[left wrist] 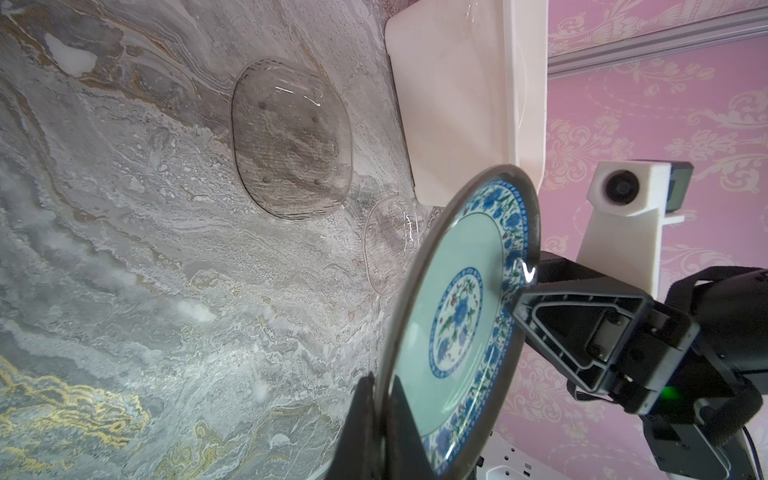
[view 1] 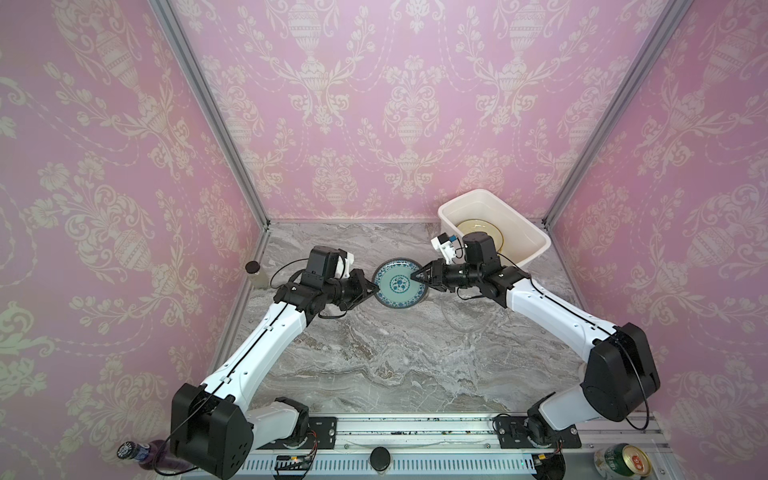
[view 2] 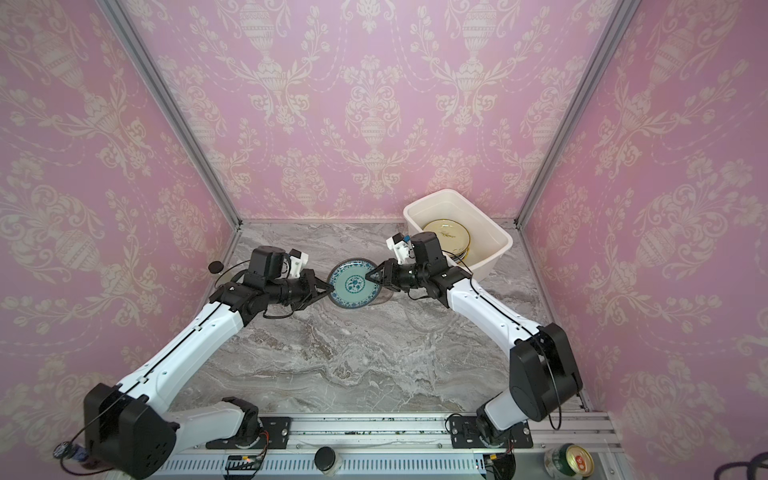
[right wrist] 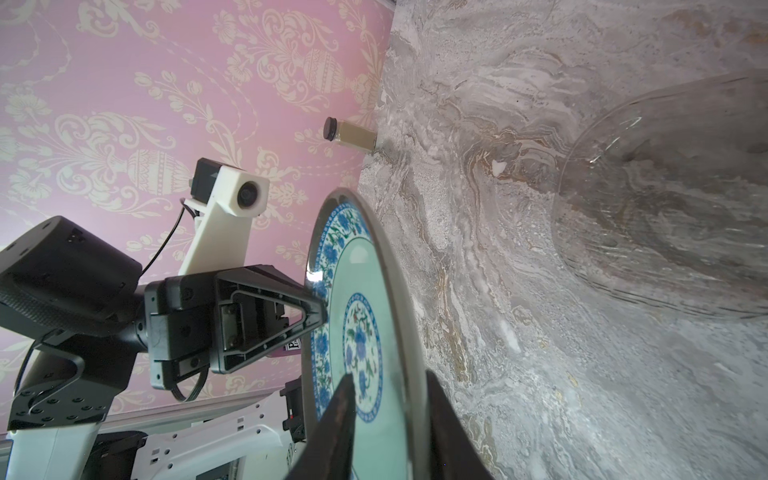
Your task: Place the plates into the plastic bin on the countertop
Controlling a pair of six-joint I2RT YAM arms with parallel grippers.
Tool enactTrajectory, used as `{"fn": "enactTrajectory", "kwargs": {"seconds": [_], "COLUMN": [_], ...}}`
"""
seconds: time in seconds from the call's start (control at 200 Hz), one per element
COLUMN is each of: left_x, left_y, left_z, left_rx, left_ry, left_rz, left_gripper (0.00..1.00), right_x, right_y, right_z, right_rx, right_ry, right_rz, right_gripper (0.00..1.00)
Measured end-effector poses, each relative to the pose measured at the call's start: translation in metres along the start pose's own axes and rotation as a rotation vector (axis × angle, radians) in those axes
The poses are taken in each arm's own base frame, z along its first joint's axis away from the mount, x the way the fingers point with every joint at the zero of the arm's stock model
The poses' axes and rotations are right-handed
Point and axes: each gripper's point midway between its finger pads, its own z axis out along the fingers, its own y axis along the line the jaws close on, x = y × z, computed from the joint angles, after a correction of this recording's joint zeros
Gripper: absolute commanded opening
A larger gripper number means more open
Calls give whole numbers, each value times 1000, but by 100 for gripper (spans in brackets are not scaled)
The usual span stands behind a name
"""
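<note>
A teal floral plate (view 1: pixel 400 286) (view 2: pixel 353 284) hangs on edge above the countertop (view 1: pixel 374 365), held by my left arm. My left gripper (view 1: pixel 374 291) (left wrist: pixel 382 380) is shut on its left rim. Across from it, my right gripper (view 1: pixel 415 277) (right wrist: pixel 388 374) is closing on the right rim, one finger on the plate's face (right wrist: pixel 361 291) and one behind it. The white plastic bin (view 1: pixel 530 255) (view 2: pixel 490 262) stands at the back right with a pale yellow plate (view 1: pixel 478 228) inside. Two clear glass plates (left wrist: pixel 291 141) (left wrist: pixel 390 245) lie on the countertop below.
A spice jar with a black lid (view 1: pixel 253 272) (right wrist: pixel 351 135) stands at the left wall. Along the front runs the aluminium rail (view 1: pixel 415 432), with a bottle (view 1: pixel 137 453) at its left end and a green can (view 1: pixel 621 461) at its right.
</note>
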Motion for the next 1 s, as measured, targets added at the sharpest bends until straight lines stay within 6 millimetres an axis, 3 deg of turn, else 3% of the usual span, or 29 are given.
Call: {"fn": "enactTrajectory", "kwargs": {"seconds": [0.265, 0.405, 0.51, 0.635, 0.796, 1.001], "left_x": [-6, -8, -10, -17, -28, -40], "left_y": [-7, -9, -16, -29, -56, -102], "left_z": [7, 8, 8, 5, -17, -50], "left_rx": [17, 21, 42, 77, 144, 232], "left_ry": [-1, -4, -13, -48, -141, -241], "left_rz": [8, 4, 10, 31, 122, 281], "left_gripper": [5, 21, 39, 57, 79, 86], "right_x": [-7, -9, -10, -24, -73, -130], "right_y": [-4, -3, -3, 2, 9, 1], "right_z": [-1, -1, -1, -8, -43, -111], "right_rx": [-7, -8, -6, 1, 27, 85], "right_ry": [-22, -30, -33, -71, -220, -472], "right_rz": [44, 45, 45, 39, 24, 51], "right_gripper": [6, 3, 0, 0, 0, 1]}}
